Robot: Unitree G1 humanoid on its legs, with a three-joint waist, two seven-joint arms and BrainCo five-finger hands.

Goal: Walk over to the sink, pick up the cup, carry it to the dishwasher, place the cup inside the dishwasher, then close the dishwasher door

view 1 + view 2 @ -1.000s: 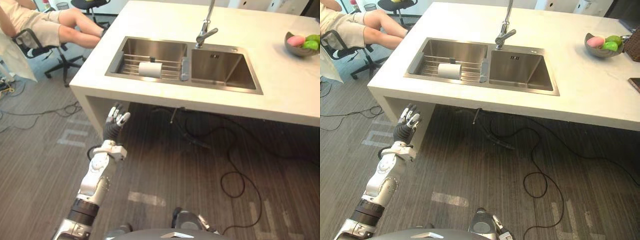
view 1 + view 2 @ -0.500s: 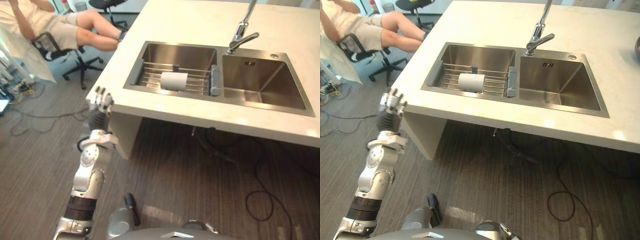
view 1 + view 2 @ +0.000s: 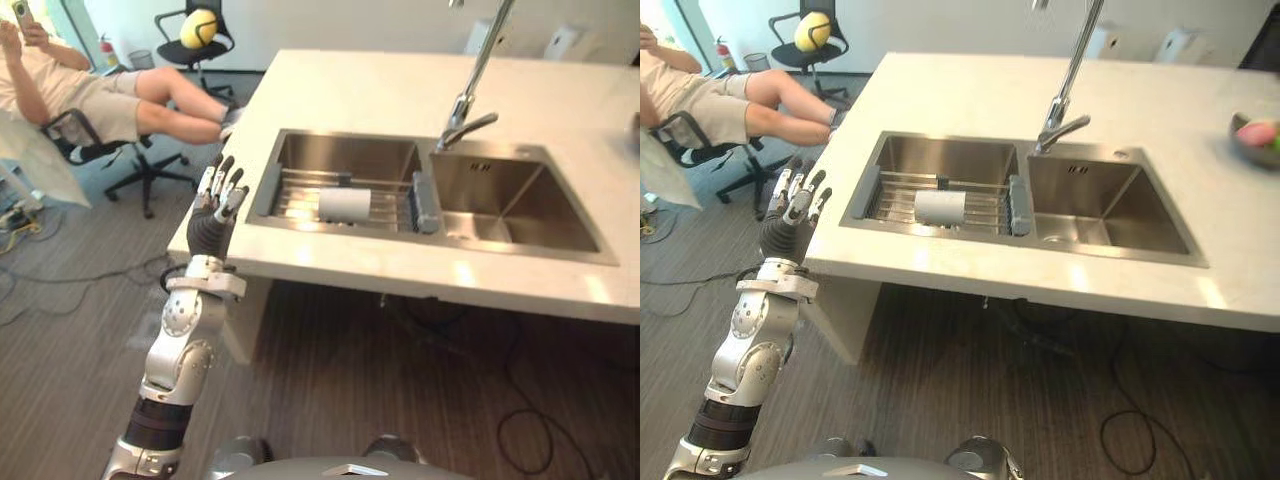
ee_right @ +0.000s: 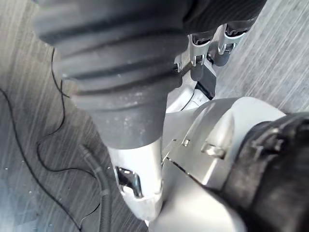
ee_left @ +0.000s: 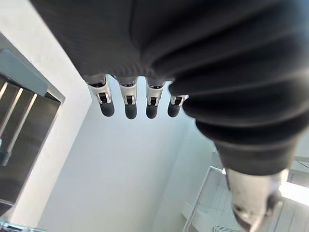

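A white cup (image 3: pixel 344 204) lies on its side on a wire rack (image 3: pixel 298 192) in the left basin of a steel double sink (image 3: pixel 430 236) set in a pale counter. My left hand (image 3: pixel 216 207) is raised beside the counter's left front corner, fingers straight and spread, holding nothing. It is well to the left of the cup and apart from it. In the left wrist view its fingers (image 5: pixel 126 104) point past the counter edge. My right hand (image 4: pixel 212 46) hangs low over the floor with relaxed fingers and nothing in it.
A tall faucet (image 3: pixel 472 98) stands behind the sink's divider. A person sits on an office chair (image 3: pixel 95 120) to the left, and another chair holds a yellow ball (image 3: pixel 199 28). A fruit bowl (image 3: pixel 1258 136) sits far right on the counter. Cables (image 3: pixel 1130 420) lie under the counter.
The camera has shifted, and the sink now shows more from the front. My left hand has risen higher above the level of the counter top, still open.
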